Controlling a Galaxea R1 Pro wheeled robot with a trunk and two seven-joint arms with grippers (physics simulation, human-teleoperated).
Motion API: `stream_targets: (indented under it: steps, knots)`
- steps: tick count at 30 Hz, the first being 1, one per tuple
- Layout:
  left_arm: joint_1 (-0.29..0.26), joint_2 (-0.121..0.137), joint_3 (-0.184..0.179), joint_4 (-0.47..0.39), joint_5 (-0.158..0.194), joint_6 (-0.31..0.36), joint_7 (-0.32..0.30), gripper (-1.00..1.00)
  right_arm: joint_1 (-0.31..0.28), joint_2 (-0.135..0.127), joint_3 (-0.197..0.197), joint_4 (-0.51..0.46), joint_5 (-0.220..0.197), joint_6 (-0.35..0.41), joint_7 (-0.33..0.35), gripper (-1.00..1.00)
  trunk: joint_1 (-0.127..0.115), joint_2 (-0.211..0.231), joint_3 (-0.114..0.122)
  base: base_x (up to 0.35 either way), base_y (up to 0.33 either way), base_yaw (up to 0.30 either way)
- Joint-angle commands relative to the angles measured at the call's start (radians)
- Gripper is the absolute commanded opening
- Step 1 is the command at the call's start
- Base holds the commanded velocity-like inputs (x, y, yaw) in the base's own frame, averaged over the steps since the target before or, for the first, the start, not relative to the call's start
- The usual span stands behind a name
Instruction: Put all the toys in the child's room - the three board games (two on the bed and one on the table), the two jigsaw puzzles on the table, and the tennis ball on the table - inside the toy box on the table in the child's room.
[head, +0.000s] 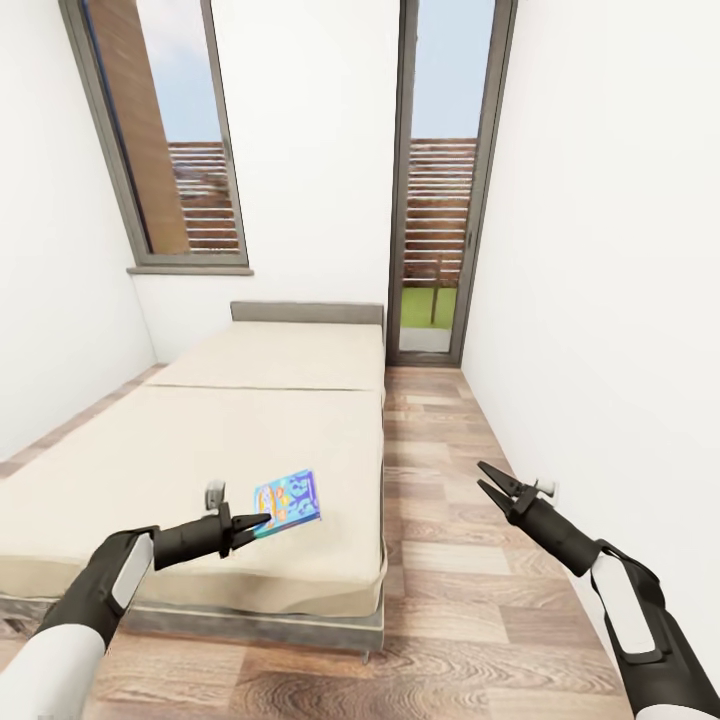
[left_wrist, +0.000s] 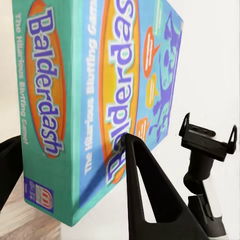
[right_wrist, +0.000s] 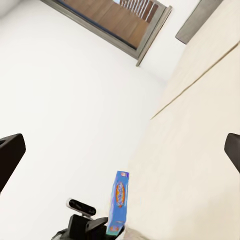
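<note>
The flat teal and blue Balderdash board game box (head: 288, 503) is sitting in the lower centre of the head view, above the near end of the beige mattress bed (head: 250, 430), tilted with its long axis running from lower left to upper right. The left gripper (head: 262, 519) is clamping its lower left corner between black fingers. In the left wrist view the box (left_wrist: 95, 100) is looming large, showing orange ovals with purple lettering on both the cover and the narrow side, one finger (left_wrist: 145, 190) crossing its face. The right wrist view is showing the box (right_wrist: 119, 202) edge-on, standing thin beside the mattress. The right gripper (head: 490, 482) is hanging spread and empty over the wooden plank floor (head: 470, 620), lower right.
</note>
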Motion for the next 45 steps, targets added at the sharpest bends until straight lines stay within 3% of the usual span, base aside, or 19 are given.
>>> stream_targets:
  steps: [1, 4, 8, 10, 14, 18, 22, 27, 45]
  knots:
    - [-0.006, 0.003, -0.003, -0.007, -0.005, 0.007, -0.007, -1.0, -0.001, 0.0, -0.001, 0.0, -0.002, 0.005, 0.0, 1.0, -0.004, 0.007, 0.002, 0.0, 0.0, 0.0]
    - [-0.023, 0.018, -0.015, -0.038, -0.003, 0.018, -0.015, -1.0, -0.001, 0.002, 0.0, 0.0, 0.0, 0.002, -0.008, 1.0, -0.016, 0.028, 0.012, 0.0, 0.0, 0.0]
    - [-0.033, 0.051, -0.023, -0.061, 0.001, 0.023, -0.039, -1.0, -0.001, 0.0, 0.004, 0.0, 0.005, 0.009, -0.074, 1.0, -0.031, 0.056, 0.024, 0.0, 0.0, 0.0]
    - [-0.035, 0.065, -0.028, -0.066, 0.001, 0.023, -0.083, -1.0, -0.001, 0.001, 0.006, -0.001, 0.006, 0.01, -0.118, 1.0, -0.039, 0.07, 0.03, 0.0, 0.0, 0.0]
    - [-0.038, 0.085, -0.074, -0.07, -0.004, 0.023, -0.242, -1.0, -0.001, 0.009, 0.008, -0.009, 0.007, 0.006, -0.175, 1.0, -0.054, 0.098, 0.043, -0.001, 0.0, 0.0]
    - [-0.048, 0.114, -0.123, -0.071, -0.007, 0.023, -0.306, -1.0, -0.001, 0.013, 0.009, -0.015, 0.007, 0.003, -0.188, 1.0, -0.069, 0.126, 0.055, -0.124, 0.0, 0.0]
    - [-0.057, 0.154, -0.141, -0.071, -0.002, 0.023, -0.331, -1.0, -0.001, 0.014, 0.008, -0.017, 0.008, -0.002, -0.192, 1.0, -0.085, 0.154, 0.068, -0.219, 0.0, 0.0]
    - [-0.059, 0.167, -0.152, -0.07, -0.003, 0.023, -0.362, -1.0, -0.001, 0.014, 0.006, -0.018, 0.008, -0.003, -0.191, 1.0, -0.104, 0.189, 0.084, -0.056, 0.0, 0.0]
    - [-0.06, 0.179, -0.155, -0.071, -0.006, 0.023, -0.434, -1.0, -0.001, 0.014, 0.008, -0.018, 0.006, -0.001, -0.19, 1.0, -0.173, 0.315, 0.14, -0.06, 0.0, 0.0]
